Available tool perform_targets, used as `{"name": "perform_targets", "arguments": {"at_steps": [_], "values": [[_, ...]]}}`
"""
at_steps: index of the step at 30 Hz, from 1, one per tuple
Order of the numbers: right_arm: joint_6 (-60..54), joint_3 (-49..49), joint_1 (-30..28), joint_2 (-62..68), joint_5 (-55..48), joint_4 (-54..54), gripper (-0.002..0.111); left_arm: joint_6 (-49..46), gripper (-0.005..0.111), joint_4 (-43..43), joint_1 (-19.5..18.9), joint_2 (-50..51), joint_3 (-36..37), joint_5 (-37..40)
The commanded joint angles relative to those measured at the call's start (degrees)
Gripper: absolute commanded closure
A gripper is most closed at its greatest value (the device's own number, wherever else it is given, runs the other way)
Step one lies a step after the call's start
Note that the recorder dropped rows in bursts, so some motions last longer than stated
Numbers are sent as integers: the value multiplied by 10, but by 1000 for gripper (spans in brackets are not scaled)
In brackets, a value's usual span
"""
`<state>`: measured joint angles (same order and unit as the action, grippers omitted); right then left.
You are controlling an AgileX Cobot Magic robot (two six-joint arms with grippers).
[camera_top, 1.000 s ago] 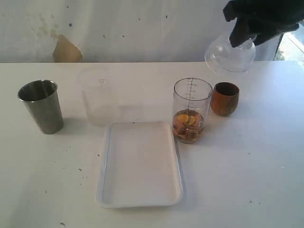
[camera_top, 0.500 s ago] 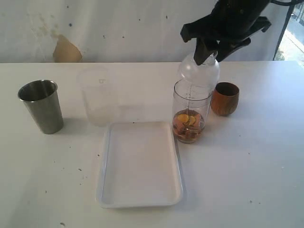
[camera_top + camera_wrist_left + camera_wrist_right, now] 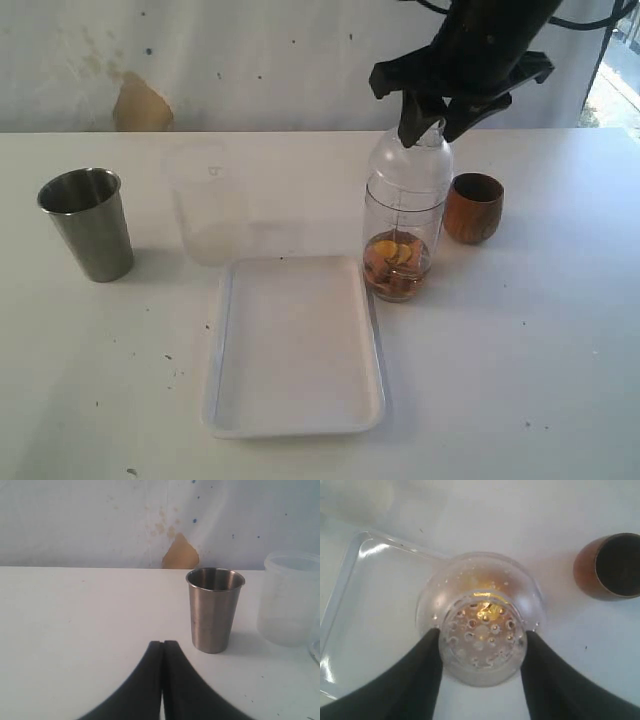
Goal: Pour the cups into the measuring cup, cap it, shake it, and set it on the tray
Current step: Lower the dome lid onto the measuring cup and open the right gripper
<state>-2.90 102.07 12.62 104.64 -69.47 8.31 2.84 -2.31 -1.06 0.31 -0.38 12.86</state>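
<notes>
- Lid (image 3: pixel 410 155) sits on the measuring cup (image 3: pixel 400 240), right jaws clamped on its neck
- Measuring cup stands on the bench (image 3: pixel 520 350) between tray (image 3: pixel 295 345) and wooden cup (image 3: pixel 473 207)
- Left jaws together, facing the steel cup (image 3: pixel 215 609)

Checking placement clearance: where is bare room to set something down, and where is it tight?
The tray is bare. Open table lies right of it, in front of the wooden cup, and left of it, in front of the steel tumbler. Crowded: the measuring cup at the tray's far-right corner, wooden cup beside it, right gripper on its dome lid.
</notes>
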Motion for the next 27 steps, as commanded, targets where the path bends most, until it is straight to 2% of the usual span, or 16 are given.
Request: {"name": "perform_targets", "arguments": {"at_steps": [1, 23, 27], "values": [[2, 0, 0, 9, -5, 2, 108, -2, 107, 3, 1, -3, 4, 1], [1, -2, 0, 26, -5, 2, 108, -2, 107, 3, 1, -3, 4, 1], [-32, -2, 0, 26, -5, 17, 108, -2, 107, 3, 1, -3, 4, 1]]}}
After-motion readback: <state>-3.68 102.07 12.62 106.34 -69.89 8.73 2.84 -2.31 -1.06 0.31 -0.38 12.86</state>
